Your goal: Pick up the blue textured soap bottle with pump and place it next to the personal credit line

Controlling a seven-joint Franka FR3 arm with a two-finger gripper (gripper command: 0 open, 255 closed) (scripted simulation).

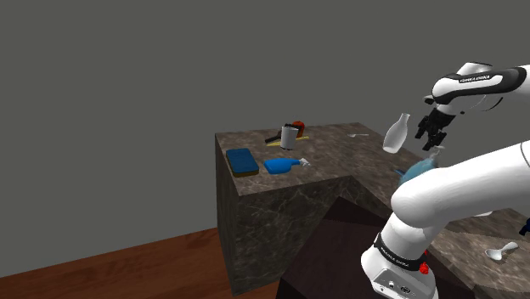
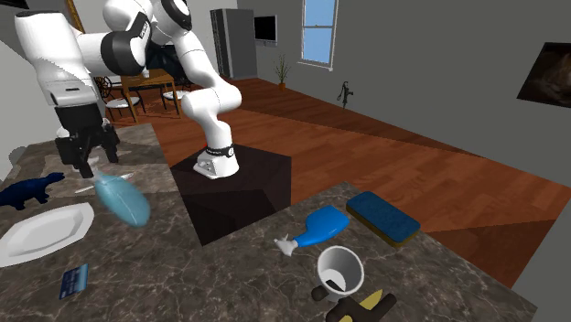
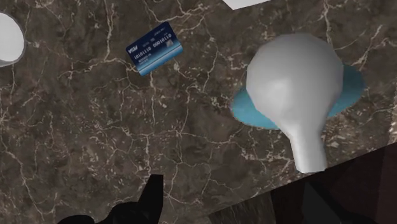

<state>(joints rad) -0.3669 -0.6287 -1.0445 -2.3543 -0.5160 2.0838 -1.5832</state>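
The blue soap bottle [image 1: 280,165] [image 2: 320,227] with a pale pump lies on its side on the dark marble counter [image 2: 238,274], between a blue sponge and a white mug. The blue credit card [image 3: 154,47] [image 2: 73,280] lies flat on another stretch of the counter, near a white plate. My black gripper [image 1: 431,132] [image 2: 87,155] hangs open and holds nothing, high above the counter and far from the bottle. In the wrist view, one finger [image 3: 151,198] stands off to the side of the middle.
A pale bulb-shaped vase with light blue on it [image 3: 296,89] [image 2: 122,199] [image 1: 396,133] stands close below the gripper. A white plate [image 2: 46,230], a dark blue animal figure [image 2: 27,192], a blue sponge [image 2: 382,217], a white mug [image 2: 340,268] and a white spoon [image 1: 501,251] share the counter.
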